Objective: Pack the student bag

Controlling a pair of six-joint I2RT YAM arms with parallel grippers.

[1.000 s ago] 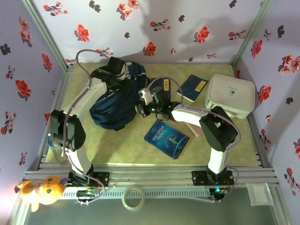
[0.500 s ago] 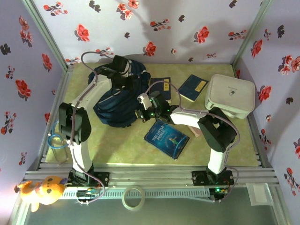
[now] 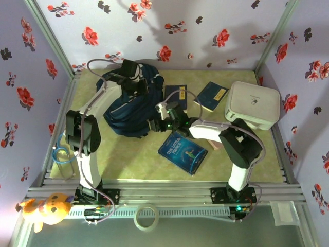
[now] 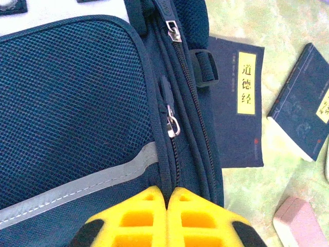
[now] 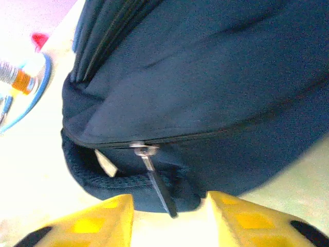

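Observation:
The student bag (image 3: 131,105), navy with a grey stripe, lies at the back left of the table. My left gripper (image 3: 138,85) is at its top far edge. In the left wrist view the yellow fingers (image 4: 149,216) are shut, pinching a seam of the student bag (image 4: 72,113) beside a zipper (image 4: 172,126). My right gripper (image 3: 153,123) is at the bag's near right side. In the right wrist view it (image 5: 172,221) stands open, with a dark zipper pull (image 5: 160,193) of the bag (image 5: 205,87) hanging loose between the fingers.
A dark book with a yellow label (image 3: 177,94) lies just right of the bag, with another book (image 3: 212,96) beyond it. A blue picture book (image 3: 182,152) lies near the middle, a pink block (image 3: 212,142) beside it. A white box (image 3: 253,104) stands at the right, a bottle (image 3: 64,154) at the left edge.
The right gripper is open around the zipper pull. The left arm has drawn the bag a little towards the back wall.

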